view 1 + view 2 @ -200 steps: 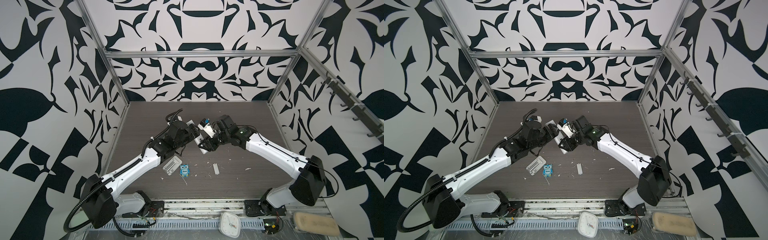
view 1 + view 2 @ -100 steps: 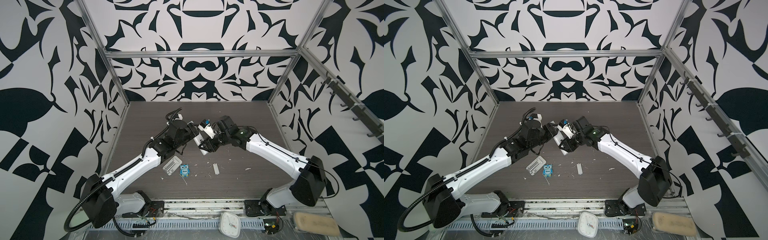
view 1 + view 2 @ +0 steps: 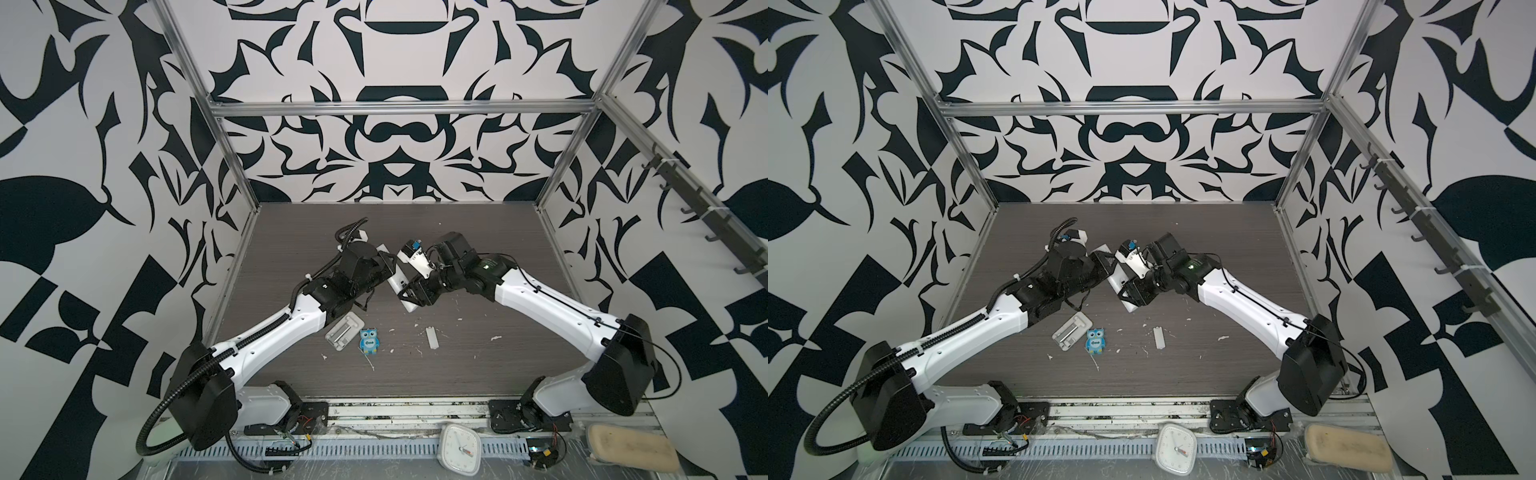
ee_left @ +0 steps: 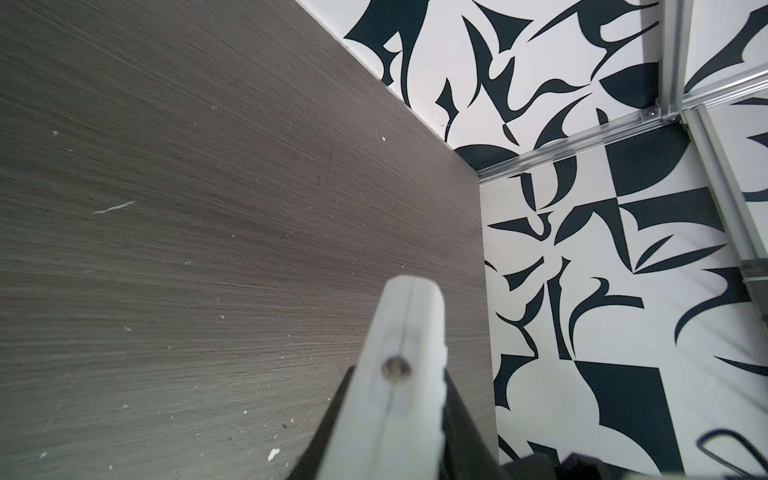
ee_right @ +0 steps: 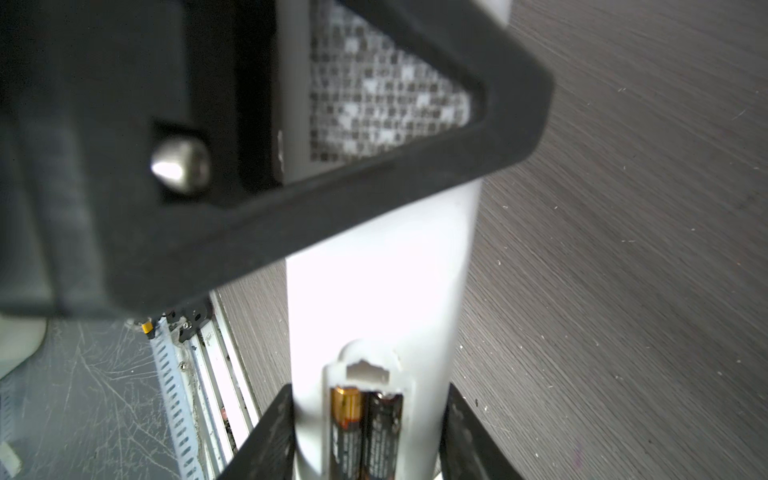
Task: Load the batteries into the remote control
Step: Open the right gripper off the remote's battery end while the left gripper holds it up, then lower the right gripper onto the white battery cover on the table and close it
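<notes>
Well, both arms meet over the middle of the tabletop (image 3: 490, 374), holding the remote control (image 3: 396, 279) above it at a tilt. The right claw (image 5: 370, 399) pinches its sides at the open compartment, where the batteries (image 5: 365, 432) lie side by side (one shows its gold band). The left claw (image 4: 399, 374) pinches the opposite end across its flat faces.
</notes>
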